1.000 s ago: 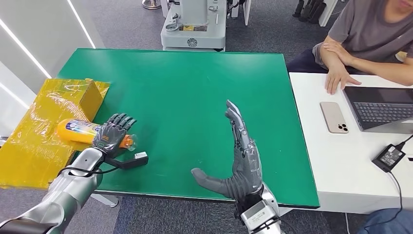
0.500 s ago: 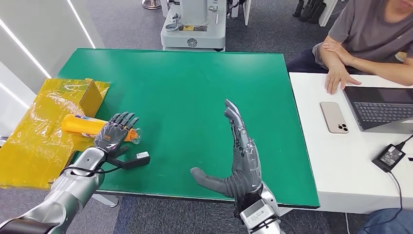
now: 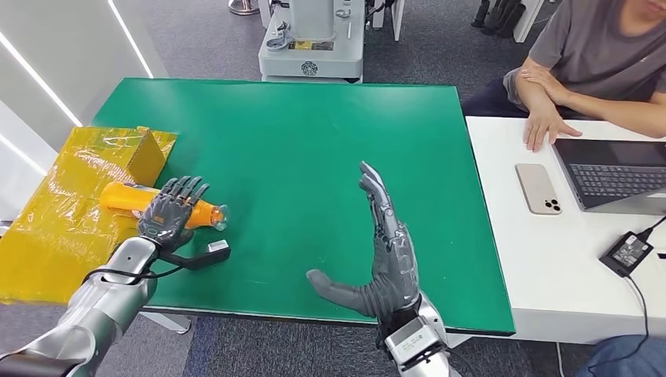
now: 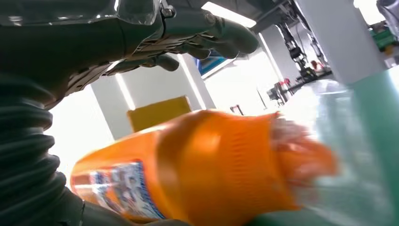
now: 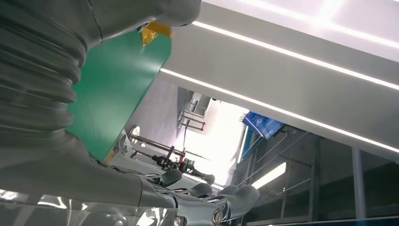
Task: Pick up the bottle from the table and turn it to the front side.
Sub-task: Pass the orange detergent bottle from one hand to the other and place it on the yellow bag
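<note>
We see the orange bottle (image 3: 129, 200) lying on its side at the left edge of the green tabletop (image 3: 298, 141), partly on a yellow box (image 3: 71, 204). Our left robot hand (image 3: 166, 212) is open over it. Our right robot hand (image 3: 385, 251) stands open, holding nothing.

Both arms are silver; each hand, left hand (image 3: 167, 212) and right hand (image 3: 385, 251), has dark grey fingers and ribbed grey wrist cover.
</note>
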